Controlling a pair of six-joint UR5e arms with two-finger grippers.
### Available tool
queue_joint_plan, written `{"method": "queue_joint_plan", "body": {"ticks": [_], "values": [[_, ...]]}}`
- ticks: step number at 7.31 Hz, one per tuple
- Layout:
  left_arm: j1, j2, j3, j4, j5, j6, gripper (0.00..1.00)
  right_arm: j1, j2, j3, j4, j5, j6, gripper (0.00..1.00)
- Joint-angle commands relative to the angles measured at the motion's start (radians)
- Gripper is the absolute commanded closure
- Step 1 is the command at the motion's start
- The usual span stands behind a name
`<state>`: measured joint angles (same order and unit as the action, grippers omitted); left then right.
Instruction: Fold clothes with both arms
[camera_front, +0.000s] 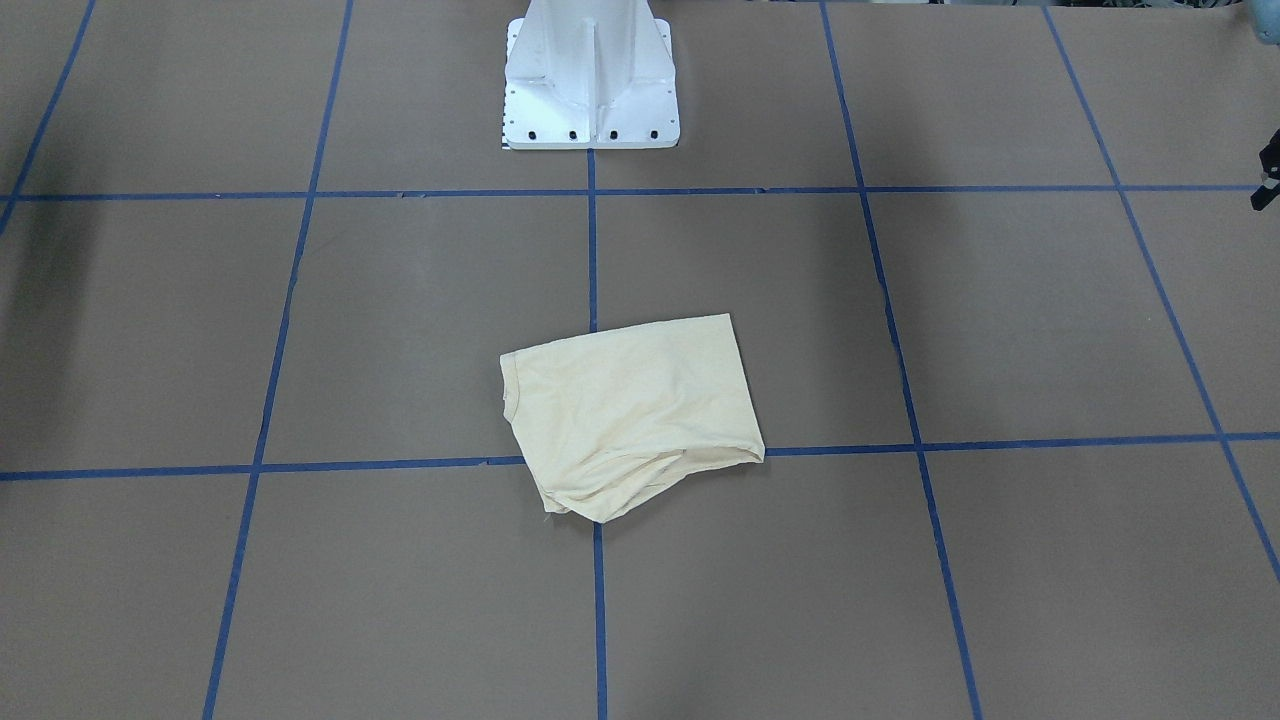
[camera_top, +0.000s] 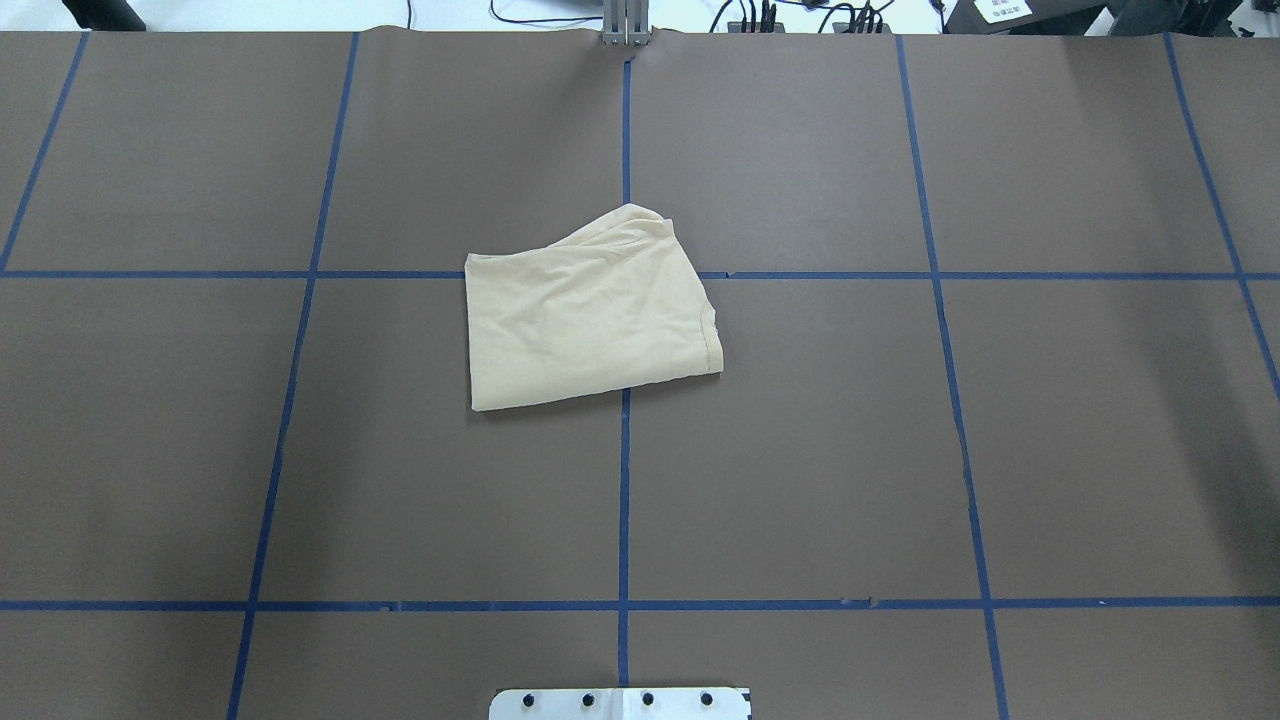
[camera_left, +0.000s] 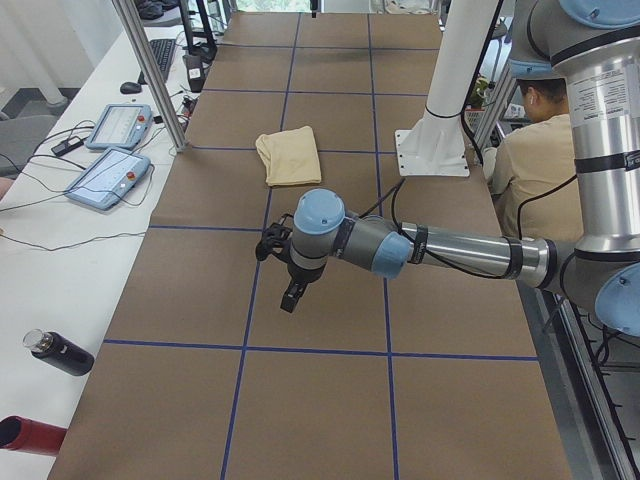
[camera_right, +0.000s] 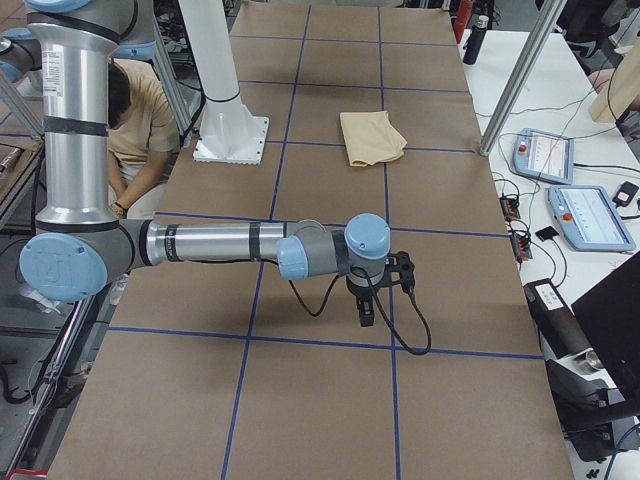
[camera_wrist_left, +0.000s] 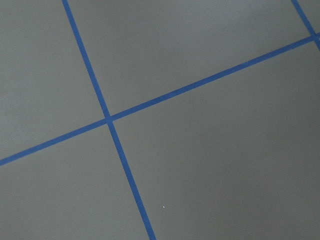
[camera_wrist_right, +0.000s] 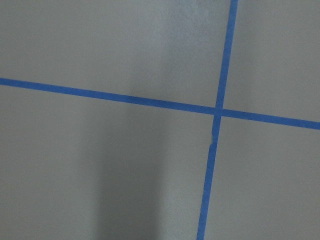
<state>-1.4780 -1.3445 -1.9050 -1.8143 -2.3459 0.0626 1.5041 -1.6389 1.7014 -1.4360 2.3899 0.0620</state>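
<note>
Jaws status: left arm and right arm both hang low over bare bench, jaws pointing down. Only the side views catch them, but both sets are wide open. No cloth hangs from either.

Directly under each set there's just brown bench and blue tape.

Shirt sits well apart from both, roughly midway between the two sets, lying flat as a compact folded packet. Expect light, limp, thin knit. It has no stiffness, so layers will likely slide and sag if lifted by one point.

Collar edge faces right jaws, clean fold faces left jaws. The side farthest from the base is bunched, with loose layers.

Suggest pinching through all layers at two corners, one per arm, with a low approach. Avoid taking the top layer only.
</note>
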Motion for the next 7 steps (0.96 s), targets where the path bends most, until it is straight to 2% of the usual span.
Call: {"method": "queue_joint_plan", "body": {"ticks": [1,7], "values": [[-0.001,-0.001,-0.003,-0.003,-0.001,0.000,0.00,0.016,-0.027,0.046,-0.014,0.005,0.001,0.00],[-0.030,0.001,-0.057,0.001,0.002,-0.007,0.00,0.016,-0.036,0.044,-0.009,0.018,0.002,0.00]]}}
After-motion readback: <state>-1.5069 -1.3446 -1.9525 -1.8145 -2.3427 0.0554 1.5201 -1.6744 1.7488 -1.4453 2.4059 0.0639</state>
